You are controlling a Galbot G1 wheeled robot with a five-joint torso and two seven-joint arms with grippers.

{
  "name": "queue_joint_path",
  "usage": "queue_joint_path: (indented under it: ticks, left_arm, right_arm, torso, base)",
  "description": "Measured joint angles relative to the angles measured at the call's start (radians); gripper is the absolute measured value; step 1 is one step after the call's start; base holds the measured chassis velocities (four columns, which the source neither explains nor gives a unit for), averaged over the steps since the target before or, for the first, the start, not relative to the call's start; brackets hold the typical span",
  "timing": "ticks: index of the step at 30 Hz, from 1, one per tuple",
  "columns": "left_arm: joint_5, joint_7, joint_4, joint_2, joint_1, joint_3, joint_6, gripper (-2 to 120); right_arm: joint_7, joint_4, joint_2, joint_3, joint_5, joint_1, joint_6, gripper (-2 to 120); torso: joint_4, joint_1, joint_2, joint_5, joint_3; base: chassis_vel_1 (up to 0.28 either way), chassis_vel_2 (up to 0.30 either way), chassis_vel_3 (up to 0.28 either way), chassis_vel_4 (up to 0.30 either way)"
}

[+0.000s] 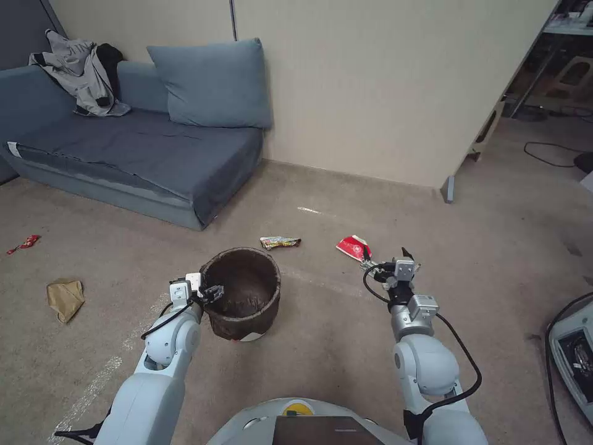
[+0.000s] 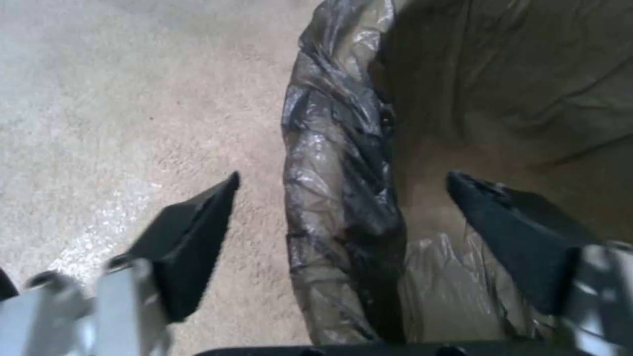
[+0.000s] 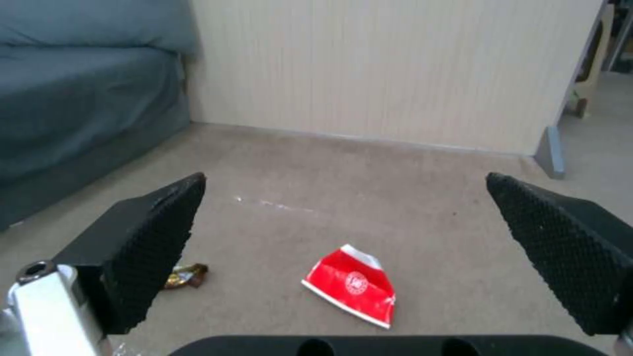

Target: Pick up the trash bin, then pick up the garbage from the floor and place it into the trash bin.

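Trash bin [image 1: 242, 301] stands upright on the carpet just ahead of the robot, left of centre, its dark-brown liner bag [image 2: 336, 163] folded over the rim and wrinkled all round; a sliver of white plastic shows at the base. Left gripper [image 1: 210, 292] sits at the rim on the robot's near-left side, jaws open and straddling the wall, one finger [image 2: 191, 237] outside over the carpet, the other inside the bin, neither yet pressing on the bag. Judged light and fairly stiff: a thin plastic shell that should lift easily by one pinch on the rim, though it may tilt off that single hold. The liner is slick, loose film; a grip on bag alone could slide or pull the bag free, so the jaws need to close across the rim wall itself. Right gripper [image 1: 384, 258] is held level well above the floor to the right, jaws spread wide and empty, facing a red-and-white packet [image 3: 351, 285] lying flat on the carpet just beyond it. Yellow wrapper [image 1: 280, 242] lies on the floor just behind the bin; crumpled brown paper [image 1: 64, 298] well off to the left, small red wrapper [image 1: 23, 244] farther left near the sofa [image 1: 123, 148]. Litter looks flimsy and flat, hard to get under.
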State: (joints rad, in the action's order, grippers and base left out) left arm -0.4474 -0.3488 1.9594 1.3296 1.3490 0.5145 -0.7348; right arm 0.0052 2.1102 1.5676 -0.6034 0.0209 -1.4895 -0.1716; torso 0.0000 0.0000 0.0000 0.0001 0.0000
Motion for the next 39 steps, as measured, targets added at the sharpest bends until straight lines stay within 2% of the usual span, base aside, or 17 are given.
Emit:
queue_joint_path:
  ticks: [1, 5, 6, 8, 9, 11, 12, 13, 16, 17, 20, 32, 39]
  left_arm:
    - [0.0, 0.0, 0.0, 0.0, 0.0, 0.0, 0.0, 79]
    - [0.0, -0.003, -0.003, 0.002, 0.001, 0.0, 0.001, 61]
    - [0.0, -0.003, -0.003, 0.002, 0.001, 0.0, 0.001, 61]
    - [0.0, -0.004, -0.004, 0.003, 0.001, 0.001, 0.001, 53]
    - [-0.002, -0.005, -0.005, 0.003, 0.001, 0.002, 0.001, 46]
    - [-0.002, -0.006, -0.006, 0.004, 0.001, 0.002, 0.001, 43]
    - [-0.002, -0.008, -0.007, 0.005, 0.001, 0.002, 0.002, 35]
    - [-0.002, -0.008, -0.007, 0.005, 0.001, 0.002, 0.002, 35]
    - [-0.002, -0.011, -0.01, 0.007, 0.001, 0.006, 0.002, 21]
    - [-0.002, -0.011, -0.01, 0.007, 0.001, 0.006, 0.002, 21]
    - [-0.003, -0.011, -0.01, 0.012, 0.003, 0.004, 0.003, 9]
    - [-0.002, -0.026, -0.005, 0.018, 0.012, 0.004, 0.002, 9]
    - [-0.026, -0.032, 0.042, 0.012, 0.042, 0.016, -0.003, 8]
  right_arm:
    - [0.0, 0.0, 0.0, 0.0, 0.0, 0.0, 0.0, 100]
    - [0.0, 0.003, 0.0, 0.0, 0.0, -0.001, 0.001, 100]
    - [0.0, 0.003, 0.0, 0.0, 0.0, -0.001, 0.001, 100]
    - [0.0, 0.003, 0.0, 0.0, 0.0, -0.001, 0.001, 100]
    - [-0.001, 0.004, 0.0, 0.0, 0.0, -0.001, 0.002, 100]
    - [-0.001, 0.004, 0.0, 0.0, 0.0, -0.001, 0.002, 100]
    - [-0.001, 0.004, 0.0, 0.001, 0.0, -0.001, 0.003, 100]
    - [-0.001, 0.004, 0.0, 0.001, 0.0, -0.001, 0.003, 100]
    - [-0.002, 0.005, 0.001, 0.002, 0.0, 0.0, 0.006, 100]
    - [-0.002, 0.005, 0.001, 0.002, 0.0, 0.0, 0.006, 100]
    - [-0.003, 0.005, 0.002, 0.002, 0.0, -0.001, 0.01, 100]
    - [-0.004, 0.01, 0.002, 0.002, 0.003, -0.001, 0.013, 100]
    - [-0.003, 0.021, 0.001, 0.0, 0.005, 0.0, 0.013, 100]
  torso:
    - [0.0, 0.0, 0.0, 0.0, 0.0]
    - [0.0, 0.0, 0.0, 0.0001, 0.0]
    - [0.0, 0.0, 0.0, 0.0001, 0.0]
    - [0.0, 0.0, 0.0, 0.0001, 0.0]
    - [0.0, 0.0, 0.0, 0.0001, 0.0]
    - [0.0, 0.0, 0.0, 0.0001, 0.0]
    - [0.0, 0.0, 0.0, 0.0001, 0.0]
    - [0.0, 0.0, 0.0, 0.0001, 0.0]
    - [0.0001, 0.0, 0.0, 0.0002, 0.0]
    - [0.0001, 0.0, 0.0, 0.0002, 0.0]
    - [0.0001, 0.0, 0.0, 0.0003, 0.0]
    - [-0.0001, 0.0, 0.0, -0.0002, 0.0]
    - [0.0, 0.0, 0.0, -0.0013, 0.0]
  base:
    - [0.0, 0.0, 0.0, 0.0]
    - [0.0, 0.0, 0.0, 0.0]
    - [0.0, 0.0, 0.0, 0.0]
    - [0.0, 0.0, 0.0, 0.0]
    - [0.0, 0.0, 0.0, 0.0]
    - [0.0, 0.0, 0.0, 0.0]
    - [0.0, 0.0, 0.0, 0.0]
    - [0.0, 0.0, 0.0, 0.0]
    - [0.0, 0.0, 0.0, 0.0]
    - [0.0, 0.0, 0.0, 0.0]
    - [0.0, 0.0, 0.0, 0.0]
    - [0.0, 0.0, 0.0, 0.0]
    - [0.0, 0.0, 0.0, 0.0]
